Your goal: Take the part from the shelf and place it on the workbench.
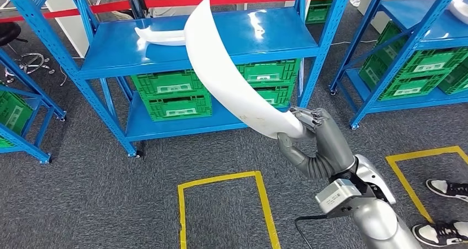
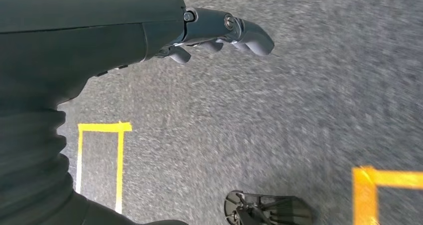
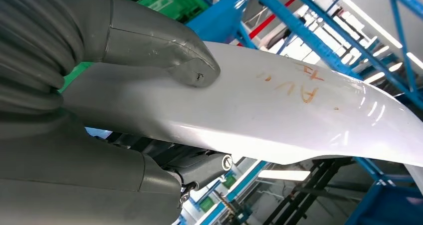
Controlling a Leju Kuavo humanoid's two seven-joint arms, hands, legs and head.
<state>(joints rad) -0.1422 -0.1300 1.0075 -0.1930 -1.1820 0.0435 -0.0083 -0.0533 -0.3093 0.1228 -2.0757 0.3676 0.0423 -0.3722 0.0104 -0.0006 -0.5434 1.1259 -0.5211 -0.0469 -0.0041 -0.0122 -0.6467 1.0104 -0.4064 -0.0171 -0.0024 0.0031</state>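
Gripped at its lower end by the right hand [image 1: 309, 128], the long curved glossy white plastic part [image 1: 229, 72] stood clear above the blue steel shelf [image 1: 276, 36], so picking looked done. Left hand [image 2: 224, 33] hung loose, holding nothing; carrying to the workbench remained.

You have three white parts [image 1: 232, 72]: one held up, two [image 1: 160, 36] lying on shelves. Many green crates [image 1: 171, 94] and three blue shelves show.

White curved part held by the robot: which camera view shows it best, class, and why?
The head view: the whole white part shows, gripped at its lower end by the right robot hand. The right wrist view gives a close stretch with orange marks. The left wrist view looks at floor.
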